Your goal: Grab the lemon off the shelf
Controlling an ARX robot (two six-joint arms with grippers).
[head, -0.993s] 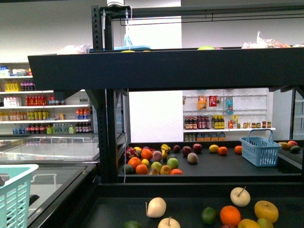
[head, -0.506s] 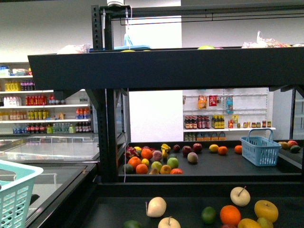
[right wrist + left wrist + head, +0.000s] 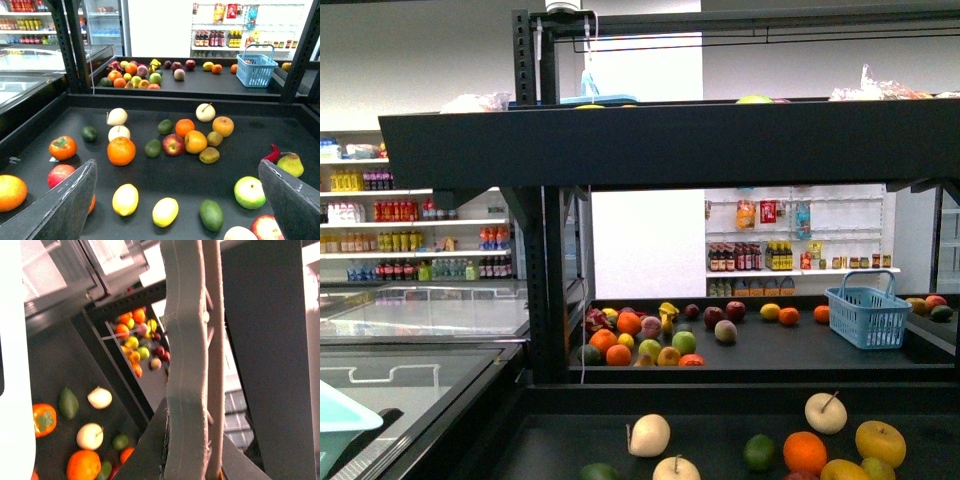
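The right pincer [image 3: 176,165] is spread wide, its two dark grey, flat-faced fingers [image 3: 60,205] framing the near tray of the shelf [image 3: 75,55], a black metal rack with matte dark trays. Two lemons lie between those fingers, close in front of the pincer: one lemon [image 3: 125,199] and, just beside it but not touching, a second lemon [image 3: 165,211], both smooth, bright yellow and oval. Next along from the second lemon is one dark green oval fruit [image 3: 211,215]. A red apple [image 3: 60,175] is partly hidden behind one finger, and a green-white apple [image 3: 250,192] sits near the other. Farther out from the pincer are two round oranges [image 3: 121,151], three pale cream round fruits [image 3: 205,112] and one persimmon [image 3: 62,147] with a green cap. On the far tray one light blue slotted plastic basket [image 3: 256,70] stands well apart from a heap of mixed fruit [image 3: 132,75]. The left pincer [image 3: 204,315] shows two dark fingers low on either side of the basket's long grey-and-brown handle; whether they pinch anything I cannot tell. In the front view, a corner of a pale teal basket [image 3: 340,415] shows low on the left-arm side.
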